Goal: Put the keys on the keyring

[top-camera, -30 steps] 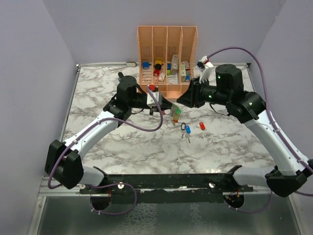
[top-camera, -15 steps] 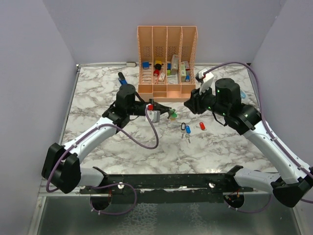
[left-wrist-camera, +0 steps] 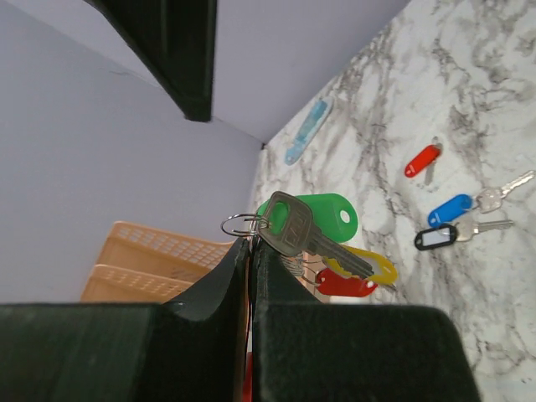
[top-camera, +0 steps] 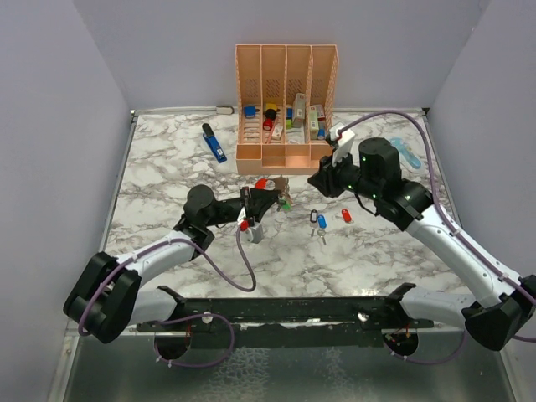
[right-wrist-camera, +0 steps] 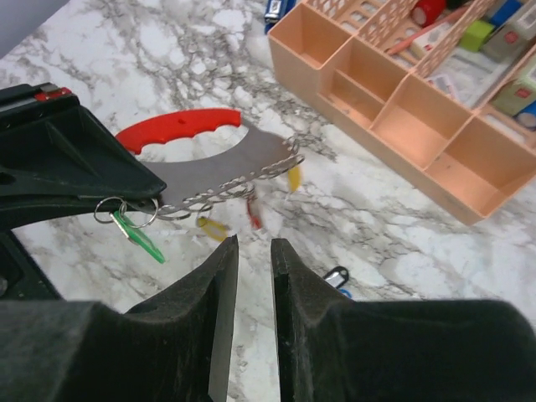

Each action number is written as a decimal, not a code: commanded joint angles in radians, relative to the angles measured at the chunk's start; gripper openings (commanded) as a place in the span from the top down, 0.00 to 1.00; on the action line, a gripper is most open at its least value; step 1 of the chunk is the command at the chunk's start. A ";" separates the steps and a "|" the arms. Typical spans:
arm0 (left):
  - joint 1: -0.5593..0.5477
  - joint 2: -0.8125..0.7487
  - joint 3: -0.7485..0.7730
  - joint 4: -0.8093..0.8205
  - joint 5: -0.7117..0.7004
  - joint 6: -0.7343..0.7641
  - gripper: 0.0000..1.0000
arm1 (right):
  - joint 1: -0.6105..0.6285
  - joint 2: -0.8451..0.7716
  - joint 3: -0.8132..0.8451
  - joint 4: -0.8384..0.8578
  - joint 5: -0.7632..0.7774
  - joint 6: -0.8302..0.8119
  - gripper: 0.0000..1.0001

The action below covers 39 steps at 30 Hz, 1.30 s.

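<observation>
One red-handled, chain-edged keyring [right-wrist-camera: 188, 127] clamped in left end effector [left-wrist-camera: 251, 244]; right end effector [right-wrist-camera: 253, 247] narrowly apart.

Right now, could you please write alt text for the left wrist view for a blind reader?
The shut left tool pinches the keyring, bunched with a metal key, green tag, yellow tag and red tag. Beyond, a red key, blue key and black key lie loose on the marble table. A peach organizer shows lower left.

organizer [top-camera: 286, 84] at back of table [top-camera: 159, 167] | tool [top-camera: 214, 144] left of it | keyring [top-camera: 261, 182] just in front of organizer | loose keys [top-camera: 321, 222] right of keyring
</observation>
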 commanded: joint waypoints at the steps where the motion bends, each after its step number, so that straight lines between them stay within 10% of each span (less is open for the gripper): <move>1: 0.001 -0.003 -0.048 0.336 -0.093 -0.018 1.00 | 0.003 0.053 -0.012 0.046 -0.125 0.089 0.78; 9: -0.011 0.050 -0.091 0.487 -0.146 -0.003 1.00 | 0.005 0.084 0.038 0.050 -0.189 0.179 0.79; 39: -0.013 0.103 -0.042 0.553 -0.191 -0.485 1.00 | 0.082 0.002 -0.180 0.375 -0.133 -0.359 0.66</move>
